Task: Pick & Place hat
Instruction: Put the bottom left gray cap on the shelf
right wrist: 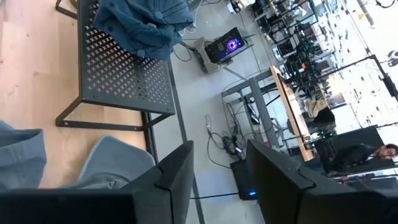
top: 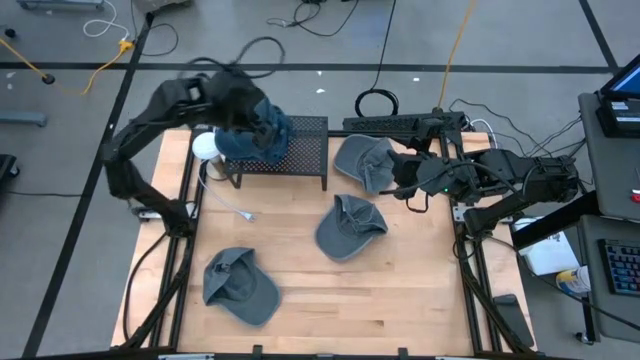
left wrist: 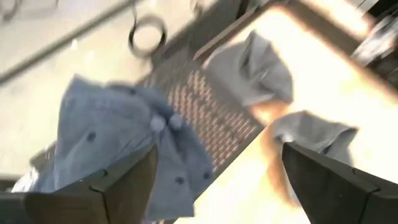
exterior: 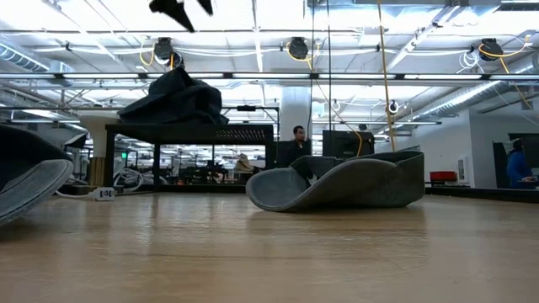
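Note:
A blue hat [top: 262,135] [exterior: 177,99] [left wrist: 118,124] [right wrist: 146,22] lies crumpled on top of a black mesh rack [top: 305,150] [right wrist: 118,68] at the table's far side. My left gripper [top: 240,100] [exterior: 181,8] [left wrist: 217,152] hangs open above the blue hat, clear of it. Three grey hats rest on the wooden table: one beside the rack [top: 362,160], one at the middle [top: 350,228] [exterior: 345,181], one near the front left [top: 240,285]. My right gripper [top: 400,180] [right wrist: 221,149] waits open at the right, next to the grey hat beside the rack.
A white object with a cable [top: 205,145] lies at the rack's left end. A black power strip and cables [top: 400,122] run along the far edge. Bare wood shows at the front right [top: 400,300]. People stand in the room behind the table.

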